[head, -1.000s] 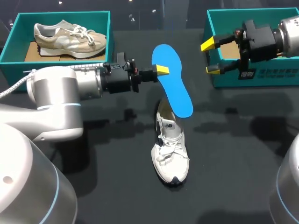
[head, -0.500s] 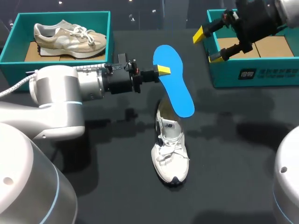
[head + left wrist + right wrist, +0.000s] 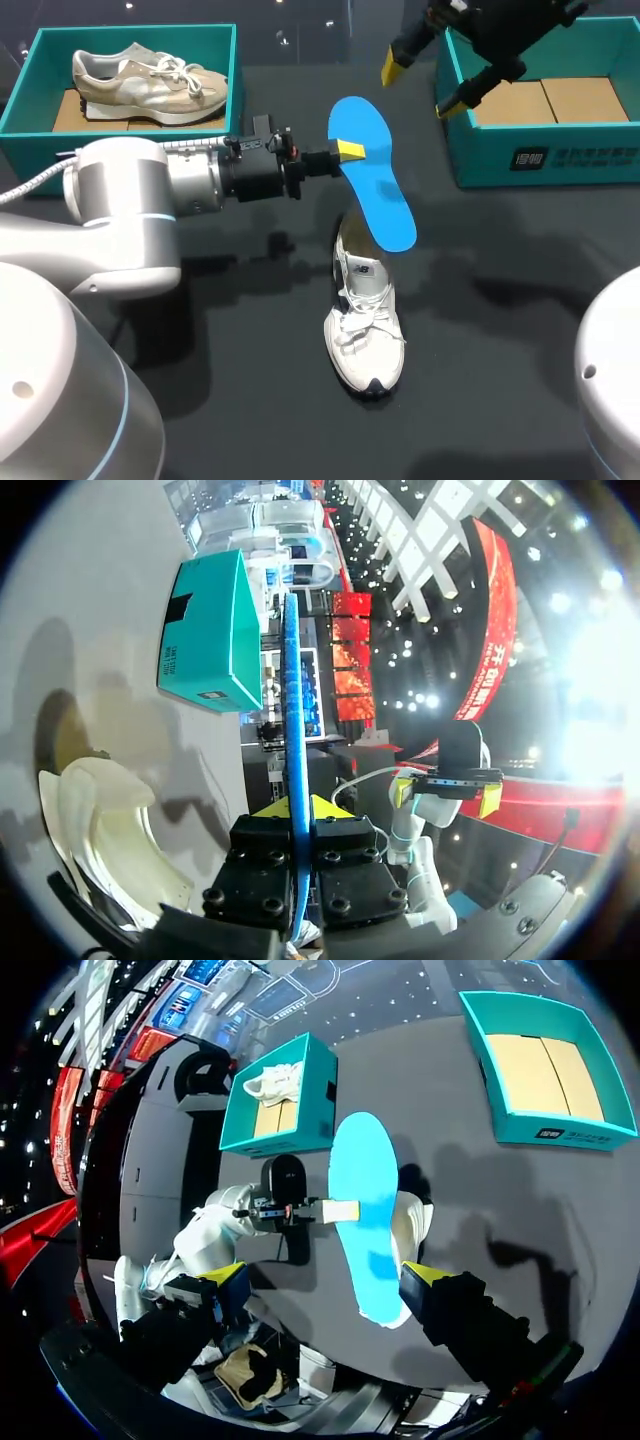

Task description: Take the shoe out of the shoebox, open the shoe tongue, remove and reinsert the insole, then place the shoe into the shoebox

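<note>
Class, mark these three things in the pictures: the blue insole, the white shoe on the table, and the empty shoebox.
blue insole (image 3: 378, 190), head view, middle of its flat face.
white shoe (image 3: 366, 325), head view, on its laces.
empty shoebox (image 3: 480, 157), head view, its front wall.

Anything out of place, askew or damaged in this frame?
Nothing stands out. The blue insole is out of the shoe, pinched at its edge in the left gripper and held tilted above the white shoe, which sits sole-down on the table. The right gripper is open, raised beside the right-hand box.
</note>
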Robot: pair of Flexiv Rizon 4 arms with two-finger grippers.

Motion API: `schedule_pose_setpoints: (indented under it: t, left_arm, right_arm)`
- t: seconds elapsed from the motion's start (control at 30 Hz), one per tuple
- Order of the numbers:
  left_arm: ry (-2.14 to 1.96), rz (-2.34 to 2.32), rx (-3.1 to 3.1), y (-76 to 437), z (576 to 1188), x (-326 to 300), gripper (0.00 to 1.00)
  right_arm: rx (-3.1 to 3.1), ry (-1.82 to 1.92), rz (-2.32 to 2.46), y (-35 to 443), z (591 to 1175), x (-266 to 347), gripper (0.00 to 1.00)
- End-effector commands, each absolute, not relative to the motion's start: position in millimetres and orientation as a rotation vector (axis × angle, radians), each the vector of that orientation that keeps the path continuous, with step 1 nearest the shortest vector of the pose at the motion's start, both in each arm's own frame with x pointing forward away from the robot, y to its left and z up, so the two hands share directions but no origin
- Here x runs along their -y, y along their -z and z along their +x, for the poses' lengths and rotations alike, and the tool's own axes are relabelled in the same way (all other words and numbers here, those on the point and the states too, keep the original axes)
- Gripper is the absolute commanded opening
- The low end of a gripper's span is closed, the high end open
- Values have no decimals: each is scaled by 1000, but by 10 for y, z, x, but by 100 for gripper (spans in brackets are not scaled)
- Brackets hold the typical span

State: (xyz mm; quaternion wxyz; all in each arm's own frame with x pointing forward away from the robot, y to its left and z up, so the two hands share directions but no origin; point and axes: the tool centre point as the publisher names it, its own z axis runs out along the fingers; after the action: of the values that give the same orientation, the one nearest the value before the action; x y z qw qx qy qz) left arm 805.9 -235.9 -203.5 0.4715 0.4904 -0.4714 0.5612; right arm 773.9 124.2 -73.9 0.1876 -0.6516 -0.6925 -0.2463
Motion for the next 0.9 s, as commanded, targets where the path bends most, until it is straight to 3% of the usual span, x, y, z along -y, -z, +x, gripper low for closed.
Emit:
schedule_pose_setpoints:
  t: [0.03, 0.9]
  left_arm:
    - [-1375, 1202, 1155, 2037, 8054, 2363, 0]
    - [-1375, 1202, 1155, 2037, 8054, 2363, 0]
  right_arm:
    - [2163, 338, -2079, 664, 7807, -1371, 100]
    - [2237, 108, -2284, 673, 7694, -1826, 100]
